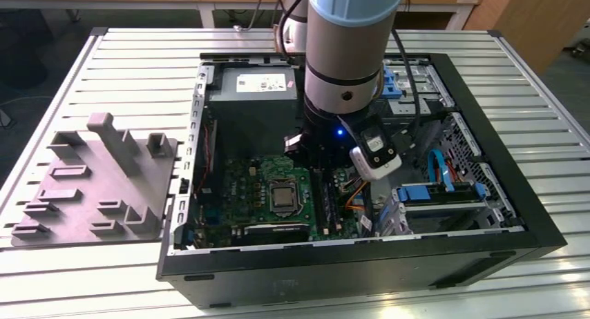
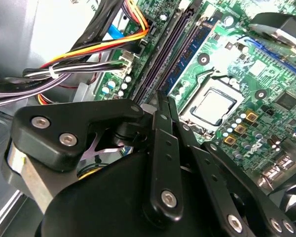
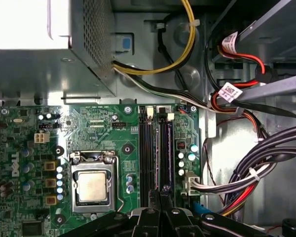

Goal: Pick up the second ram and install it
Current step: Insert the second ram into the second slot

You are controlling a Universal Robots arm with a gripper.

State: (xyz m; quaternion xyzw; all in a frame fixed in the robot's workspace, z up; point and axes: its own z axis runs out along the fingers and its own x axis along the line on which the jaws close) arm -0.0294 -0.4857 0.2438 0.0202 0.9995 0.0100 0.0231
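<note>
Hanging low inside the open computer case (image 1: 350,264) over the memory slots (image 3: 165,148), with the gripper (image 2: 164,98) drawn together at the tips and nothing visibly pinched between them, probably to offer a narrow tip for pressing down rather than grasping. Appears to leave the second ram (image 2: 191,48) standing on edge in a slot on the processor (image 2: 212,106) side, just beyond the fingertips; cannot tell whether fully seated.

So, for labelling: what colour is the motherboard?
The motherboard is green; first wrist view shows it best.
</note>
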